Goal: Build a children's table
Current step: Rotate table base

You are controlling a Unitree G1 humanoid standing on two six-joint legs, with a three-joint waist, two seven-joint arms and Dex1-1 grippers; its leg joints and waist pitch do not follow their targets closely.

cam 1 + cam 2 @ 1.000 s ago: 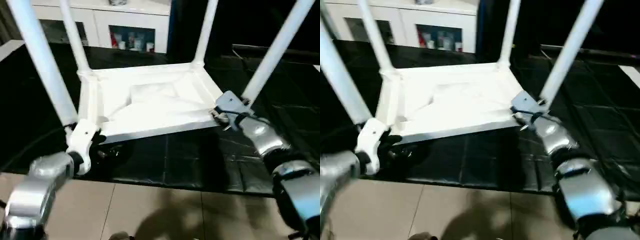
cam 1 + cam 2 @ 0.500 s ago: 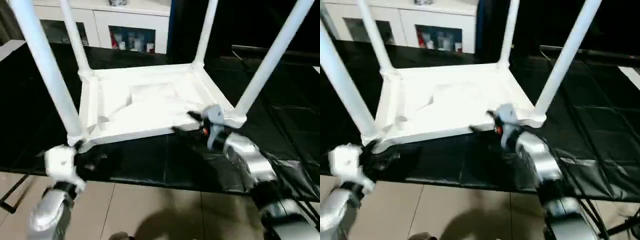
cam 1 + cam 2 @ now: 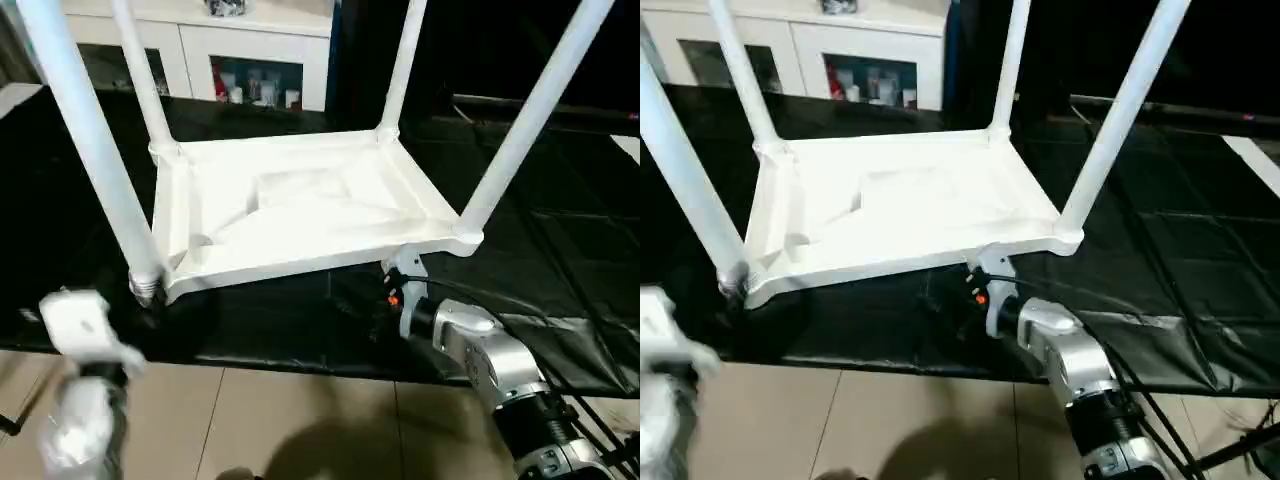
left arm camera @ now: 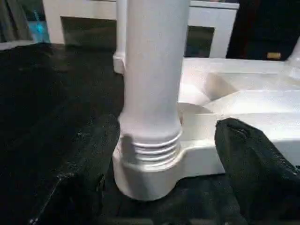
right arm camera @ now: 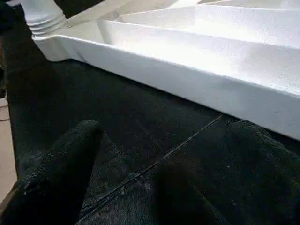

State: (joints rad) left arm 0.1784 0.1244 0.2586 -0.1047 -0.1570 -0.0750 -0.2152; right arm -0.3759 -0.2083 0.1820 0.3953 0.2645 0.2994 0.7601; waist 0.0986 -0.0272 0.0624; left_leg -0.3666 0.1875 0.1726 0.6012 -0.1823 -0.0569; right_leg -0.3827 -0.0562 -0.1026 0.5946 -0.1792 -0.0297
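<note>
On the black mat (image 3: 300,325) we see the children's table (image 3: 300,205) inverted, legs up; left pincer (image 4: 164,187) and right pincer (image 5: 154,154) both apart, empty, at its 6 o'clock edge

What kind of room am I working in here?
Probably a living room or showroom set up as a test space: a white cabinet with glass doors, tiled floor, and black sheeting under the upturned table.

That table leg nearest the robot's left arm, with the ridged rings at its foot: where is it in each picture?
Left eye: the leg slants down the left side.
Right eye: at the far left.
Left wrist: upright, centre, between black fingers.
Right wrist: its ringed end at a corner.
Shared landmark: the white table top it plugs into.
</note>
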